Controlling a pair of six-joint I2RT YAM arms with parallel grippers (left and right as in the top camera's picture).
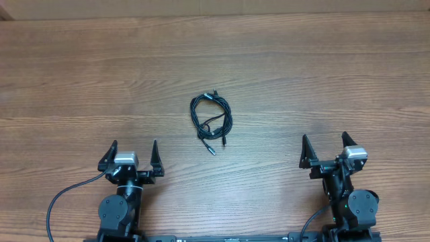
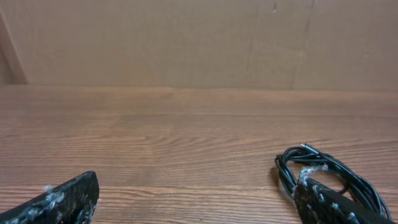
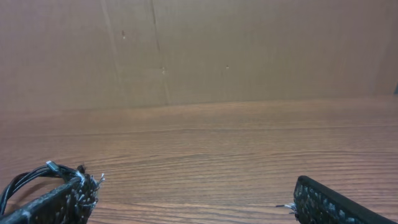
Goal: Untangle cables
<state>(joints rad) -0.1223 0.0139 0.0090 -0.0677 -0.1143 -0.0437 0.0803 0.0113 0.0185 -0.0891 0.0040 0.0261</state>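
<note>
Ahead, btwn left gripper (image 1: 134, 148) & right gripper (image 1: 324, 140) (both spread, empty): cables (image 1: 211, 121), untouched.

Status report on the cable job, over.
Left gripper open, empty. Right gripper open, empty. Thin black cables bundled, untouched, centre of wooden table. Nothing blocking them.

The left gripper (image 1: 134, 143) and the right gripper (image 1: 324, 136) are seen from overhead well apart from each other, each with its two fingers spread wide and pointed away from the arm bases. The left arm (image 1: 118, 208) and the right arm (image 1: 354, 205) are folded back and kept low behind their grippers. In the wrist views, the left fingers (image 2: 61, 202) and the right fingers (image 3: 333, 202) are shown only at the bottom corners, wide apart.
</note>
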